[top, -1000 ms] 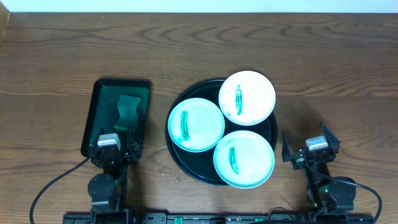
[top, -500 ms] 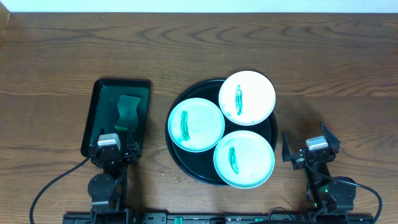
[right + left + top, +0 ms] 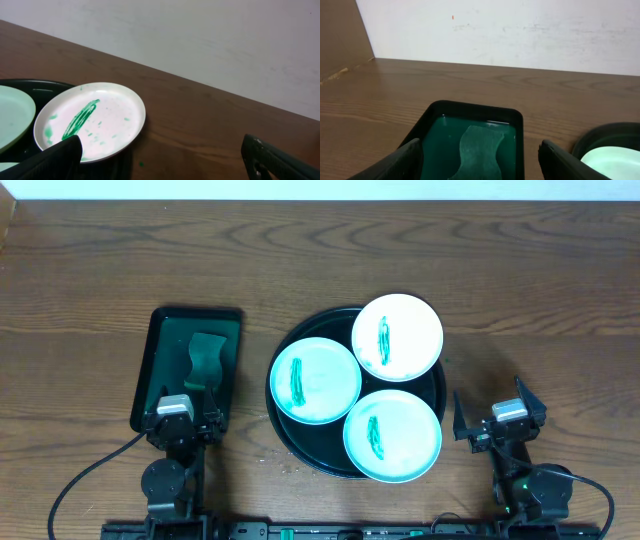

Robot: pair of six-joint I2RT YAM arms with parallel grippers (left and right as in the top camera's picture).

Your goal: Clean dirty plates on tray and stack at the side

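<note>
Nothing has moved over the last second: both arms and all three plates sit exactly as they did before.

The left gripper (image 3: 480,150) has its fingers (image 3: 406,161) spread wide apart, with nothing between them. It hangs over the near end of the rectangular green tray (image 3: 160,340). A wavy-edged sponge (image 3: 207,358) lies flat in that tray, just ahead of the fingertips and untouched.

The right gripper (image 3: 162,142) is also spread wide and holds nothing. Its fingers (image 3: 50,160) frame bare table (image 3: 100,270) just to the right of the black tray (image 3: 285,442). It is near the tray but clear of it.

The plates are all on the black tray, which sits between the two arms at the middle of the table. The left plate (image 3: 315,380) lies inside the rim on the tray's left side. The far plate (image 3: 397,337) is the whitest of the three, and it overhangs the rim at the far right. The near plate (image 3: 392,435) reaches out over the rim on the side nearest the robot. The three crowd together edge to edge, and whether their rims overlap or only touch cannot be told from above. Each one carries a green smear (image 3: 384,340) at its centre. The right wrist camera also shows small green specks scattered around the far plate's smear.
</note>
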